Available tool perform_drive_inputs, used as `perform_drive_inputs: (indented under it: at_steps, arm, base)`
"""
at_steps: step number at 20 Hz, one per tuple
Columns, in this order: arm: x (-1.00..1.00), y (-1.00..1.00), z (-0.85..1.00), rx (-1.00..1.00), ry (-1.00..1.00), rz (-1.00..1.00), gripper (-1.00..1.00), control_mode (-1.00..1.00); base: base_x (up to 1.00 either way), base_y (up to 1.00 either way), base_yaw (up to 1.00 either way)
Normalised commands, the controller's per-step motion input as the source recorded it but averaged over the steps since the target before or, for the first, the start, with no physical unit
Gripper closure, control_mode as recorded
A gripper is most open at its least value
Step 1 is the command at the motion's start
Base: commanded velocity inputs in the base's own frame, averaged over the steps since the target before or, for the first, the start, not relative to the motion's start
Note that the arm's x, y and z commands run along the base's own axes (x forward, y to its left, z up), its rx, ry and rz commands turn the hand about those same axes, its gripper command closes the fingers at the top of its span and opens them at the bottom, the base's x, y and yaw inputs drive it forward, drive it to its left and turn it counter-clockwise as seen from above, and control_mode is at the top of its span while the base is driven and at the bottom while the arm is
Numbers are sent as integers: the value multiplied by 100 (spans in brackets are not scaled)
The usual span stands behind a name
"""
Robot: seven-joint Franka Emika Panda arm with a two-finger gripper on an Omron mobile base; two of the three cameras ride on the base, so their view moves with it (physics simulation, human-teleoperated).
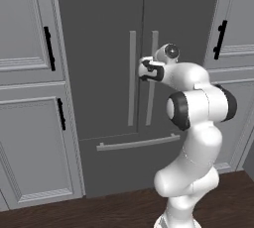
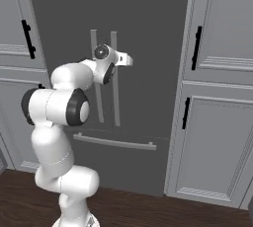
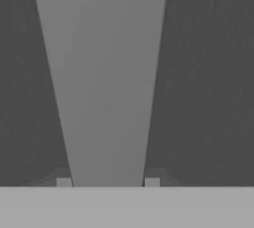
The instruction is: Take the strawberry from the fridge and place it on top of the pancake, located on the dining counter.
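Floorboards (image 1: 59,212) of dark wood run under the robot's base, and from there the white arm (image 1: 198,138) climbs, folds at its dark elbow and reaches forward at chest height. Its gripper (image 3: 107,183) is up against the fridge (image 1: 99,33), closed around the right-hand vertical handle (image 3: 104,83): looking along the hand, the pale grey bar runs straight between the two finger tips (image 3: 63,182), which sit tight against either side of it. From the left the hand (image 1: 150,70) covers that bar, with the left door's handle (image 1: 132,83) just beside it. From the right the wrist (image 2: 111,63) sits against the pair of bars.

Both dark grey fridge doors are shut, the seam between them running straight up. Below them a long horizontal handle (image 1: 138,142) crosses the bottom drawer. Light grey panelled cabinets (image 1: 30,98) with black handles (image 1: 48,48) flank the fridge on both sides.
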Motion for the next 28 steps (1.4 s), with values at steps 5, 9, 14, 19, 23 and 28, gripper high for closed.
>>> perform_drive_inputs:
  at_steps: [5,9,14,19,23,28]
  arm:
    - [-99,-63,0,0,0,0,100,-100]
    - [-100,-82,0,0,0,0,100,-100]
    - [-100,-96,0,0,0,0,100,-100]
    - [-100,-100,-9,0,0,1,100,-100]
    - [-100,-100,0,0,0,4,100,-100]
    - [-69,-87,6,0,14,1,-100,-100]
  base:
    - [0,0,0]
    - [0,0,0]
    - [0,0,0]
    - [0,0,0]
    - [0,0,0]
    - [0,0,0]
